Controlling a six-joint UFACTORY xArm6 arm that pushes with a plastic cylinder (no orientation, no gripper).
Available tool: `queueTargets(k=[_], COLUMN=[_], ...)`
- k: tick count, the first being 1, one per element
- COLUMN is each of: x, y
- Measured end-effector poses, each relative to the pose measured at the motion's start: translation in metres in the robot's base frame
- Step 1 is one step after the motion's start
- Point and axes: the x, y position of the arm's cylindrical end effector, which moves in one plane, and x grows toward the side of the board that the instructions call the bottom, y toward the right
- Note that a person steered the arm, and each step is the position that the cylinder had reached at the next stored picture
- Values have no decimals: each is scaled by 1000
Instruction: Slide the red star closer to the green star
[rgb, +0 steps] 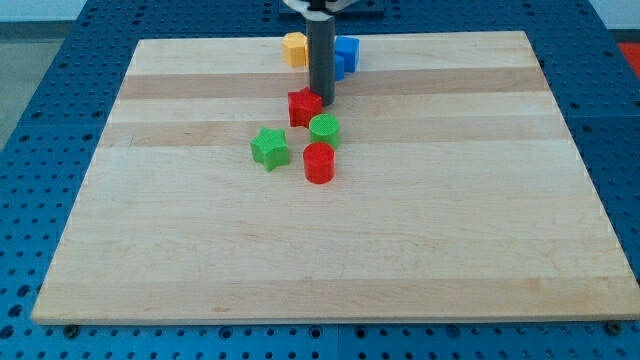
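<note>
The red star (302, 108) lies on the wooden board (200, 250), a little above the middle. My tip (321, 102) stands at its upper right edge, touching or nearly touching it. The green star (269, 148) lies below and to the left of the red star, a short gap apart. A green cylinder (324, 130) sits just below and right of the red star, close against it. A red cylinder (319, 163) stands below the green cylinder.
An orange block (294, 48) and a blue block (346, 54) lie near the board's top edge, behind the rod. The board rests on a blue perforated table (40, 120).
</note>
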Motion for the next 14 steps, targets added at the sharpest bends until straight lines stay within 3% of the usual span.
queueTargets(k=[4,6,9,14], x=[-9,23,23,-8], y=[34,40,-8,-1])
